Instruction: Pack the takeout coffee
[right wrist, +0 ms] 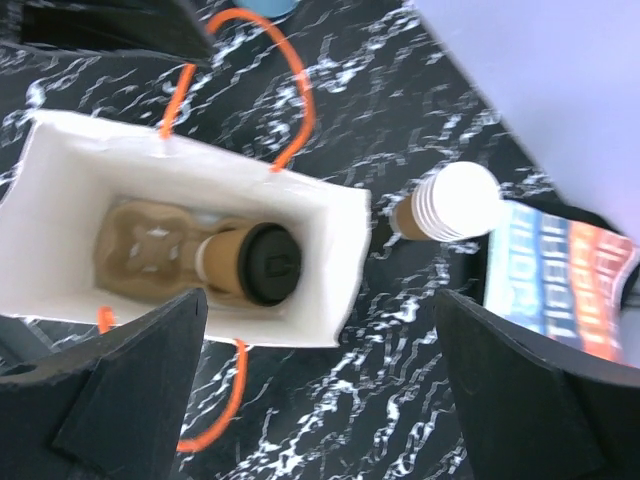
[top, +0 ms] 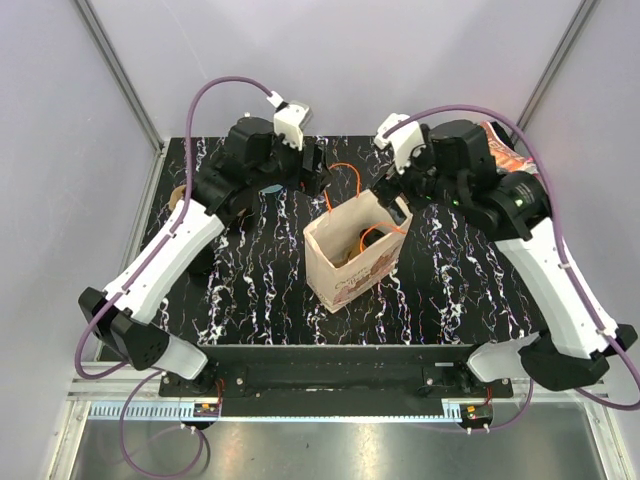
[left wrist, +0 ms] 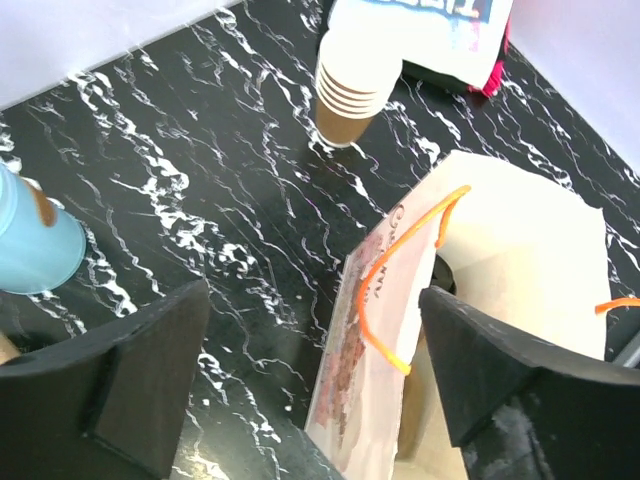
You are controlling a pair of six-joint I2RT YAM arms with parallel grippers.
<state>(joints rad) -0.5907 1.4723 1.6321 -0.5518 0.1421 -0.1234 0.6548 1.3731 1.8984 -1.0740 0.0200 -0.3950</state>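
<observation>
The takeout coffee [right wrist: 240,262] is a brown paper cup with a black lid. It sits in a cardboard carrier [right wrist: 145,250] inside the open white paper bag [right wrist: 70,190] with orange handles. The bag stands mid-table in the top view [top: 355,275]. My right gripper [right wrist: 320,400] is open and empty, hovering above the bag's far right corner. My left gripper [left wrist: 315,400] is open and empty. It hovers behind and left of the bag, by the far handle, touching nothing that I can see.
A stack of nested brown cups [right wrist: 450,205] stands behind the bag, also in the left wrist view [left wrist: 350,90]. A colourful packet [right wrist: 560,280] lies at the back right. A light-blue cup [left wrist: 35,245] stands at the back left. Grey walls surround the table.
</observation>
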